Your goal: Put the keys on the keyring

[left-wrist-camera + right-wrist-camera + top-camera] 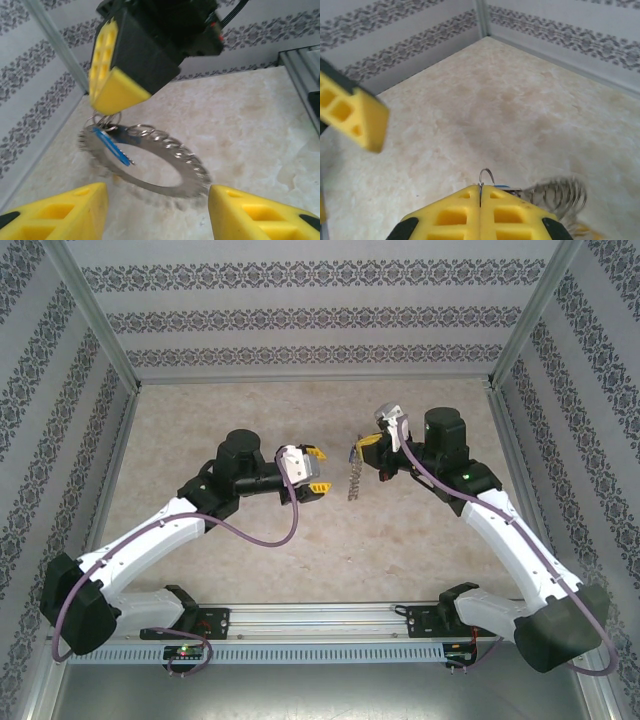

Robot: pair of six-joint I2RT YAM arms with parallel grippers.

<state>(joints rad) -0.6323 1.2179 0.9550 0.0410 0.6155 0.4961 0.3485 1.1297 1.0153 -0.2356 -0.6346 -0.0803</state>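
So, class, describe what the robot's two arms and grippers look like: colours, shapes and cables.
The left arm and right arm both have white shells with black joints and black motor housings. A purple cable loops along each. The left gripper and right gripper have blocky yellow fingers with square cut-outs, set on black mounts.

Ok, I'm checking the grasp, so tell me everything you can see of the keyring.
The keyring is a flat grey metal ring fringed with small wire loops. It hangs tilted above the table, pinched at one edge by the shut right end effector. A blue key lies across it near that grip.
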